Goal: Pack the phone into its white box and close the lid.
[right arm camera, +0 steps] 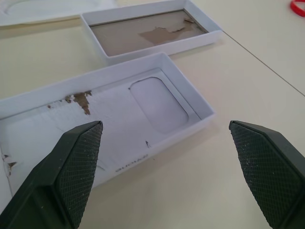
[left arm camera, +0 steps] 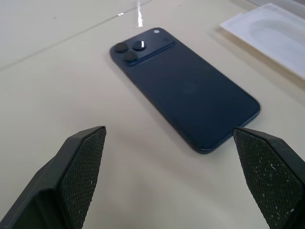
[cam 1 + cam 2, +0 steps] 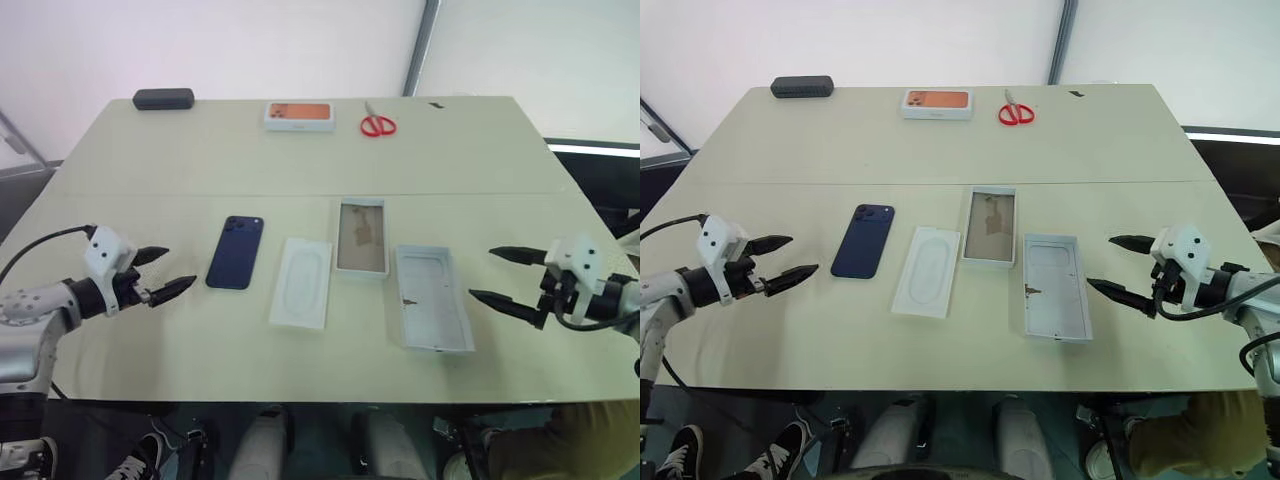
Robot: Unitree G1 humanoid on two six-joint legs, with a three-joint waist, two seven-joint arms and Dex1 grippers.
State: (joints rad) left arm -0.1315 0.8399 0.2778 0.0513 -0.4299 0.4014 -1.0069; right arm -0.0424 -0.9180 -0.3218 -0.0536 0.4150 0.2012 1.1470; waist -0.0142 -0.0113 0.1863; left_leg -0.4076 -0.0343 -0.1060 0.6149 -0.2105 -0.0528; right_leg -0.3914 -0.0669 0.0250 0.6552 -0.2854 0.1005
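My left end effector (image 3: 165, 272) gapes wide beside the phone (image 3: 236, 251); my right end effector (image 3: 505, 275) gapes wide near the lid (image 3: 432, 297), empty.

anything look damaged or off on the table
Yes: the deeper white cardboard lid has torn brown patches in its inner lining, and the shallow white box has paper peeled off its tan floor. Nothing spilled.

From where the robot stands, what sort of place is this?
Probably a staged test bench in a lab or office: a plain table against bare white walls, holding a neatly laid-out phone, its white box, the lid and scissors.
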